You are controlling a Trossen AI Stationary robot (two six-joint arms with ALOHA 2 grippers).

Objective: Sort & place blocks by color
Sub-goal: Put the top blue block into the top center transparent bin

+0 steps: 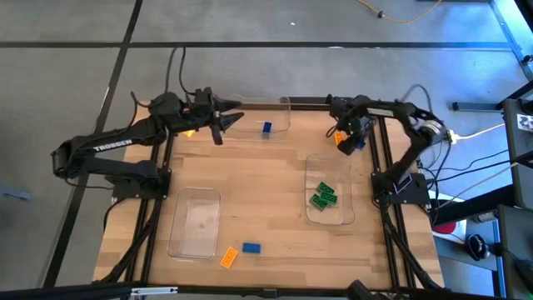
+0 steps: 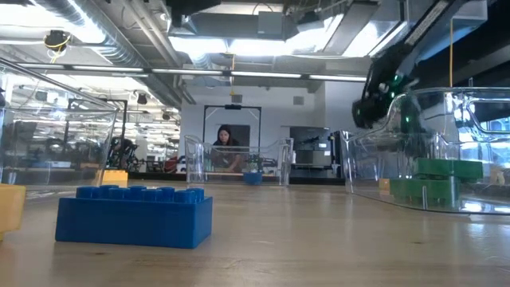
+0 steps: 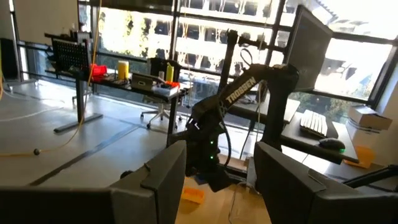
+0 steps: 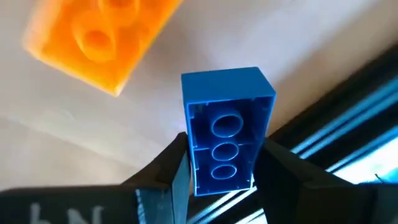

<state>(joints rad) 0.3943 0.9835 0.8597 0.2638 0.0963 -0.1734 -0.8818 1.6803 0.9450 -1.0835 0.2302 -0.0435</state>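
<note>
My right gripper points down at the table's far right corner, shut on a blue block whose hollow underside faces the wrist camera. An orange block lies on the table just beside it. My left gripper hovers open and level over the far tray, where another blue block lies. Green blocks lie in the right tray. An orange block and a blue block lie near the front edge, and one more orange block lies under the left arm. My right gripper pinches the blue block's two long sides between its fingers, nearer one end of the block. The fingers come steeply from above and lie across the block. Whether the block still rests on the table, I cannot tell.
An empty clear tray stands at the near left. The black frame rail runs close beside the held block at the table's far right corner. A person sits in the room beyond the far edge.
</note>
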